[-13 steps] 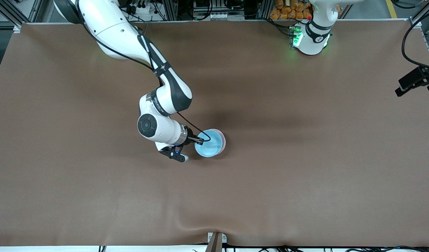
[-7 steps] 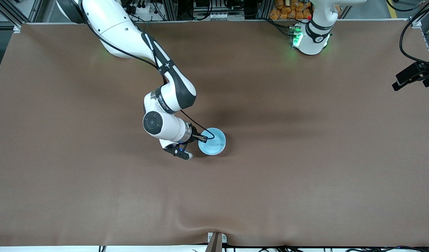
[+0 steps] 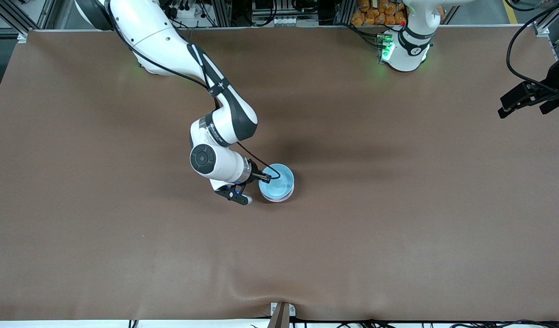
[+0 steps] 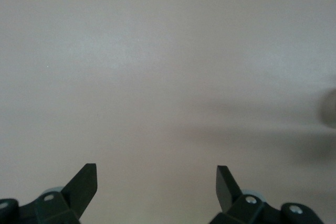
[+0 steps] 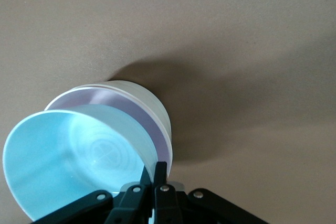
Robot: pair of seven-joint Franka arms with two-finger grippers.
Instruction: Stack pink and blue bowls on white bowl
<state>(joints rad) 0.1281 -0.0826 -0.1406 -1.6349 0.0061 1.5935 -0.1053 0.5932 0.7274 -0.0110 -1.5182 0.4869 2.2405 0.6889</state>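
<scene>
The light blue bowl sits on top of the pink bowl near the table's middle. In the right wrist view the blue bowl tilts into the pink bowl, which rests in the white bowl. My right gripper is shut on the blue bowl's rim at the side toward the right arm's end; its fingers pinch the rim. My left gripper hangs open and empty over the left arm's end of the table, its fingertips wide apart above bare table.
The brown table cover is bare around the stack. A metal bracket sits at the table edge nearest the front camera.
My right gripper has shifted the blue bowl slightly sideways over the pink bowl. The left gripper has drifted slightly toward the table's middle.
</scene>
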